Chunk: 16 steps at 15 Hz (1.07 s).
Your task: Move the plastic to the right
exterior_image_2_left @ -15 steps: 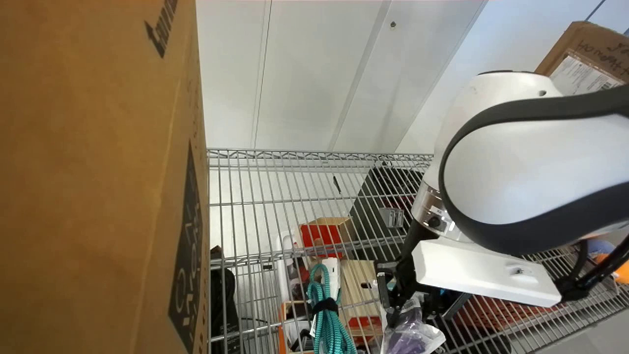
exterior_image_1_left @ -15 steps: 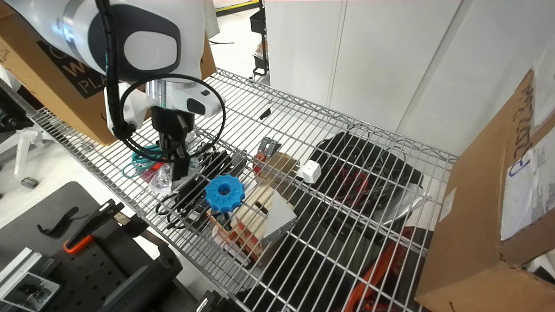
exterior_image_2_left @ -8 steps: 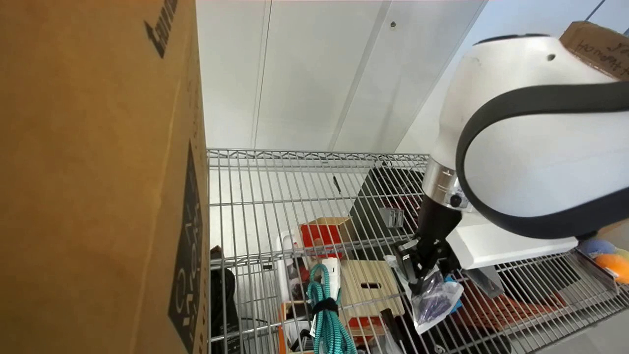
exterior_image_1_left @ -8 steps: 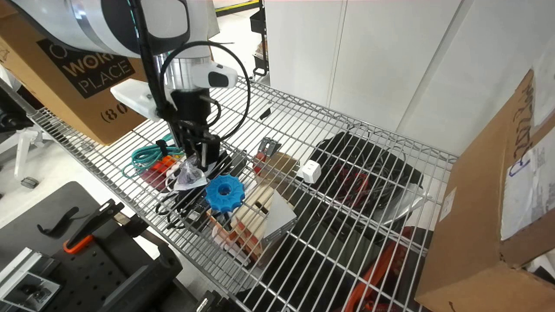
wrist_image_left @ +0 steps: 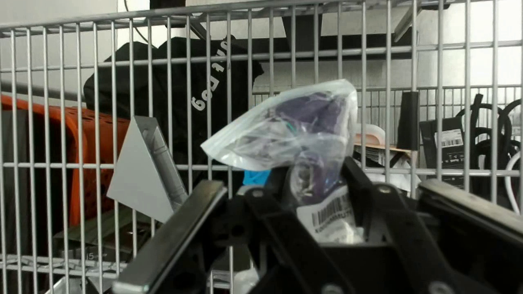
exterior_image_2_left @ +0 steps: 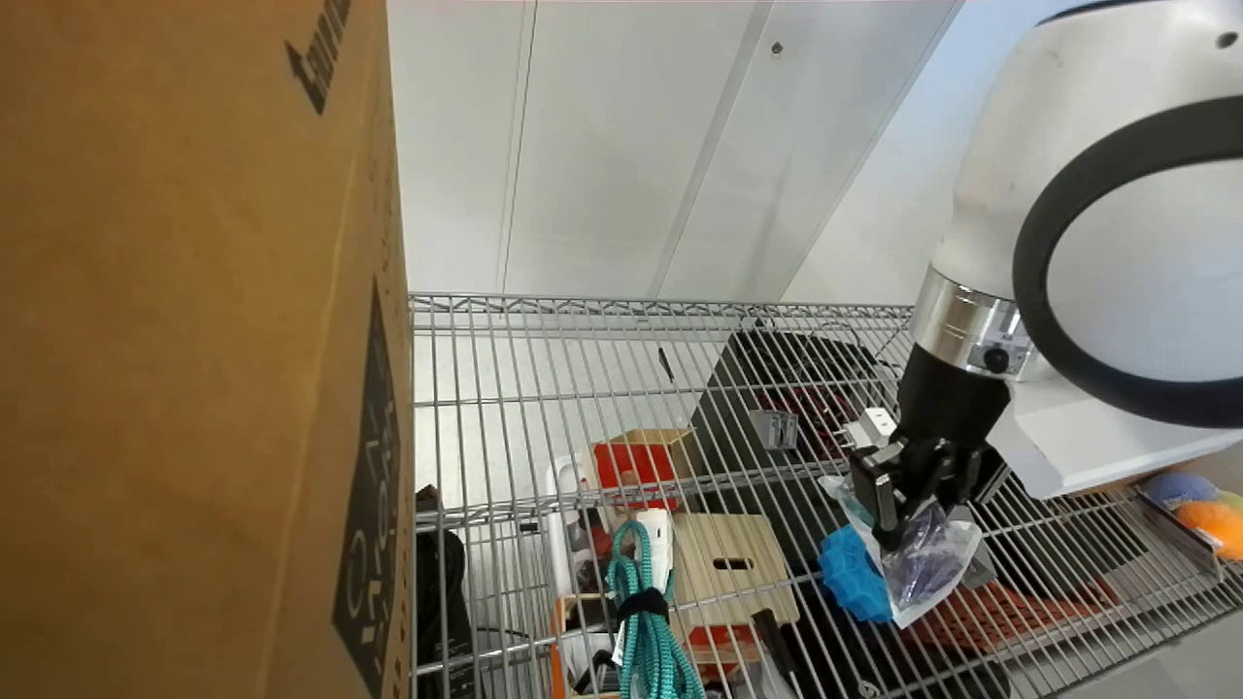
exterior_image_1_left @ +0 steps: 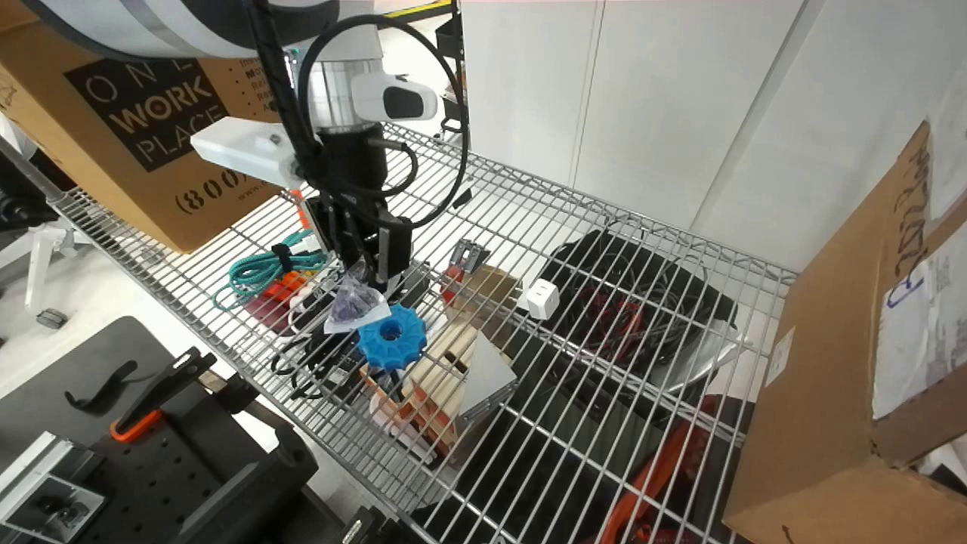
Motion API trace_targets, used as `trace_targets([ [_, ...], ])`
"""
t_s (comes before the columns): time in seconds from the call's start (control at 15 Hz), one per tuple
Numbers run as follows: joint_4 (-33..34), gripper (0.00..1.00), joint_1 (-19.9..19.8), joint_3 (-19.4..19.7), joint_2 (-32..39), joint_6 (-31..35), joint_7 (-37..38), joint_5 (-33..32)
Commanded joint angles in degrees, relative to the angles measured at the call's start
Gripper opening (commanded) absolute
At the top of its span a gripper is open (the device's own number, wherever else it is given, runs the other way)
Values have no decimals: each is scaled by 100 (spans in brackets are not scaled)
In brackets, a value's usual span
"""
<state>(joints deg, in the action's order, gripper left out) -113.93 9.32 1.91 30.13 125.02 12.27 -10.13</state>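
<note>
The plastic is a clear bag with purple contents and a white barcode label. It shows in both exterior views and fills the middle of the wrist view. My gripper is shut on the bag, with one finger on each side of it. The label end sits between the fingers, and the rest sticks out beyond the tips. In both exterior views the gripper points down with the bag hanging below it. The bag overlaps the blue knobbed wheel in both exterior views; I cannot tell if they touch.
The wire shelf carries the blue wheel, a grey angled bracket and a white cube. Teal rope lies on it too. Large cardboard boxes stand at its ends. Boxes and cables show beneath the wires.
My gripper has moved right and a little up in both exterior views, carrying the bag away from the teal rope and towards the blue wheel.
</note>
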Motion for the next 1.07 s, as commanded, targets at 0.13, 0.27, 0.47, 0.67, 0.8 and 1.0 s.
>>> trace_targets([
  [0.13,-581,12,-199,126,-290,612,-7,-152],
  [0.27,-667,12,-286,227,-299,889,51,-118],
  [0.47,-725,12,-447,334,-319,1146,-65,-68],
  [0.67,-666,12,-703,292,-215,1235,-346,102],
  [0.8,-600,12,-844,255,-105,1269,-552,172],
  [1.0,-558,12,-944,259,-45,1331,-709,169],
])
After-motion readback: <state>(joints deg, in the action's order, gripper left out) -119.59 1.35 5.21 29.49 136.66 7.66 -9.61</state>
